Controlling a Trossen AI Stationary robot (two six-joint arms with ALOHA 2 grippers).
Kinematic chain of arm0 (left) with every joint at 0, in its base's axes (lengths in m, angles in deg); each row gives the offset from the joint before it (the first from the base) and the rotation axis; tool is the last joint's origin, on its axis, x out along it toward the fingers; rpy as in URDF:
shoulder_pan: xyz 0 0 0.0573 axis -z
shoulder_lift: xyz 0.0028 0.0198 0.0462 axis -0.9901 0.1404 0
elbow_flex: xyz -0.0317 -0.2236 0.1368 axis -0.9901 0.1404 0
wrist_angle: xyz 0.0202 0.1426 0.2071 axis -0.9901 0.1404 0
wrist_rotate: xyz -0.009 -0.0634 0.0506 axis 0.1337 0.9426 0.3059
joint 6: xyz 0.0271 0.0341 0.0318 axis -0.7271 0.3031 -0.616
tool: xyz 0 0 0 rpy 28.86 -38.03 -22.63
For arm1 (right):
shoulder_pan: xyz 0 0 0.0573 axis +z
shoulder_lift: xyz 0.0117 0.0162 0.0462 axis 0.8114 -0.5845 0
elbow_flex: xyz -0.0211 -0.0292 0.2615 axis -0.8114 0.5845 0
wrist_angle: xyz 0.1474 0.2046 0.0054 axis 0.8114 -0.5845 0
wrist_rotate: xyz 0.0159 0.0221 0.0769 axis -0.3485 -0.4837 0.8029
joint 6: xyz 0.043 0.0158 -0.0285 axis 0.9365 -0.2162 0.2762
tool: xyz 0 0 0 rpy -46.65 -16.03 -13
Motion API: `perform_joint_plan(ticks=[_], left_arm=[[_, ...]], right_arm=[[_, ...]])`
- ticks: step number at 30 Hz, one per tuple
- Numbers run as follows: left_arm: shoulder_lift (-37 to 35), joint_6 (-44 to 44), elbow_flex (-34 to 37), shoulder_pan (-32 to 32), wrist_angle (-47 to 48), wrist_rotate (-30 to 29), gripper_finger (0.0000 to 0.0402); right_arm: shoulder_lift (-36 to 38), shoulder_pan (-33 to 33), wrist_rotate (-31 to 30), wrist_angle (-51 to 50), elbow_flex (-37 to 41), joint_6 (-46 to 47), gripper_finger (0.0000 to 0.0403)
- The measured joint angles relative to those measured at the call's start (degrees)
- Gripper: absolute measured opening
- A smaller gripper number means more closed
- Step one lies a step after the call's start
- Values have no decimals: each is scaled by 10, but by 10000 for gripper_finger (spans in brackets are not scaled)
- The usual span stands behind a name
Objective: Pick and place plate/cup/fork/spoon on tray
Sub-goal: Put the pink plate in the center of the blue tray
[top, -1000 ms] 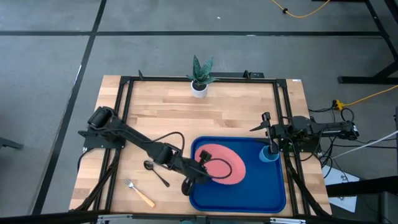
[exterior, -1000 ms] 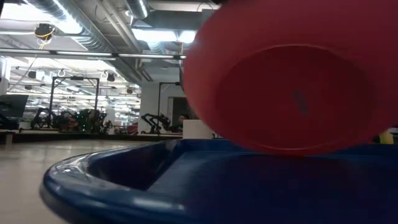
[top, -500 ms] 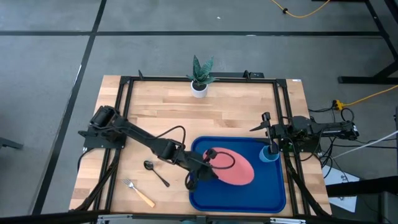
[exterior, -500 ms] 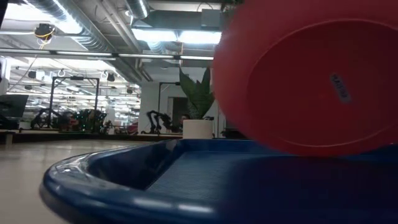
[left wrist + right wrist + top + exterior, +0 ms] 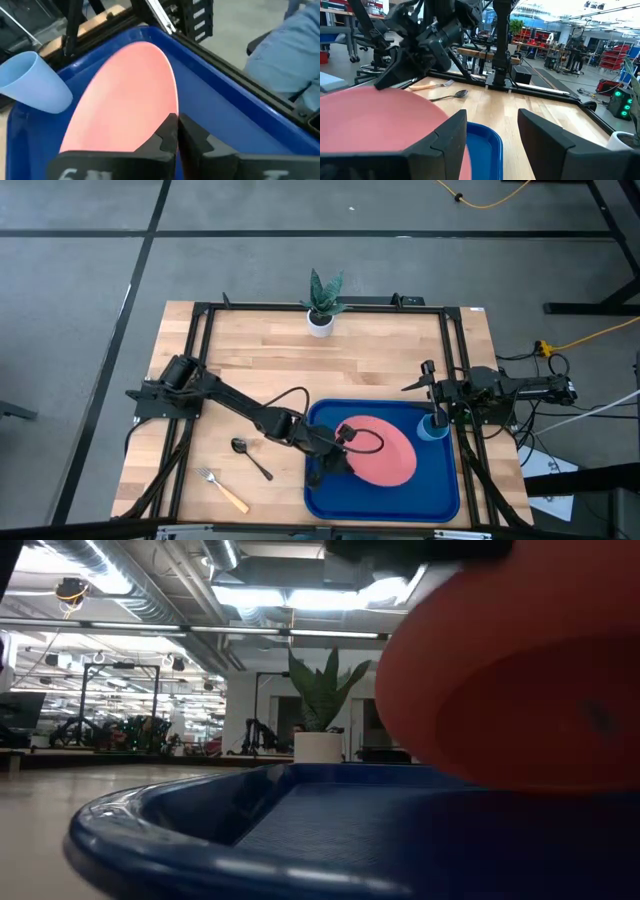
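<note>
The salmon-pink plate (image 5: 382,452) hangs tilted over the blue tray (image 5: 440,498), with my left gripper (image 5: 338,457) shut on it. The low view shows the plate's underside (image 5: 520,690) above the tray floor (image 5: 300,830). The light-blue cup (image 5: 433,427) stands upright in the tray's far right corner. The dark spoon (image 5: 250,456) and the tan-handled fork (image 5: 222,489) lie flat on the wood left of the tray. My right gripper (image 5: 495,145) waits open at the table's right edge, holding nothing. My left gripper pinches the plate's rim (image 5: 169,116) between its two fingers, on the side of the plate toward the table's left. The fingers (image 5: 196,140) come slanting down from the table's left. The plate is tilted over the tray; whether its lower edge touches the floor I cannot tell.
A white pot with a green plant (image 5: 321,308) stands at the table's far edge. A dark frame rail (image 5: 320,305) runs around the tabletop. Bare wood lies between the plant and the tray. A person's blue trouser leg shows beyond the table.
My left gripper has carried the plate toward the table's right edge and downward, deeper over the tray. The plate has sunk and tipped flatter, and it is still pinched by its rim.
</note>
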Motion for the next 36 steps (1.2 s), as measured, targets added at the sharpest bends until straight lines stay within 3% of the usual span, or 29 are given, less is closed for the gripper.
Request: perform_joint_plan(ticks=[4,22,26,31,36], left_arm=[[3,0,-3,1,-43,0,13],[4,-25,-3,7,-45,-8,27],[-22,-15,-2,7,31,-14,27],[-80,54,-3,4,207,-84,28],[-74,103,-2,-19,315,-111,28]], right_arm=[[0,0,0,0,0,0,182],[0,0,0,0,0,0,182],[0,0,0,0,0,0,182],[0,0,0,0,0,0,182],[0,0,0,0,0,0,182]])
